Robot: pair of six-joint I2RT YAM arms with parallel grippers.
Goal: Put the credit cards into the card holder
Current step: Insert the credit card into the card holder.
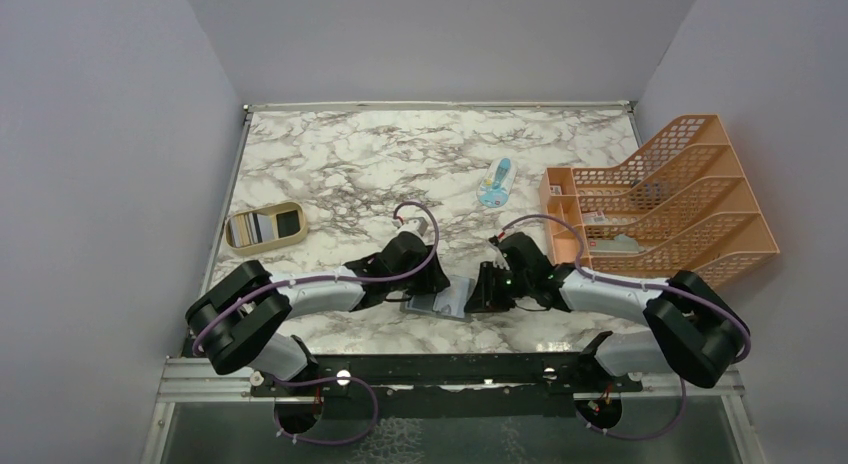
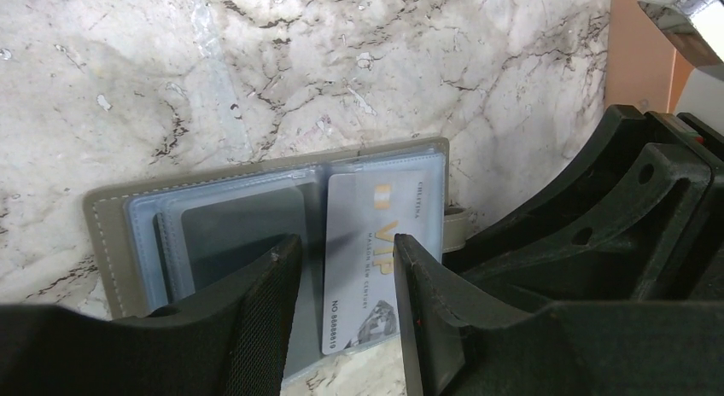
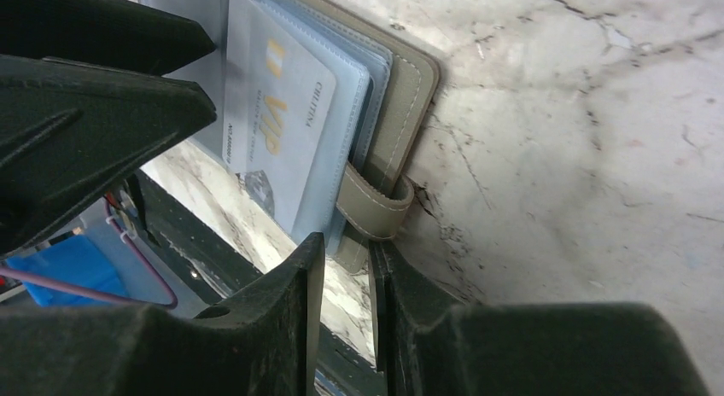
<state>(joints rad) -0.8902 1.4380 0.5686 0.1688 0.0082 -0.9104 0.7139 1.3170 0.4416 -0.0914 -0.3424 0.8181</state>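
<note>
The grey card holder [image 1: 432, 306] lies open on the marble near the front edge, between my two grippers. A pale VIP credit card [image 2: 367, 259] sits partly inside its right inner pocket [image 2: 427, 170], its near end sticking out. My left gripper [image 2: 347, 242] is open, one finger on each side of that card's free end, with a gap on the left side. My right gripper [image 3: 347, 244] stands at the holder's right edge, jaws narrow, with the tan tab clasp [image 3: 376, 210] reaching down between its tips. More cards [image 1: 250, 227] lie in the tan tray.
A tan oval two-compartment tray [image 1: 292, 240] sits at the left edge. A light blue-and-white packet [image 1: 496, 182] lies at mid-table. A large orange mesh file rack [image 1: 665, 199] fills the right side. The table's front edge runs just in front of the holder.
</note>
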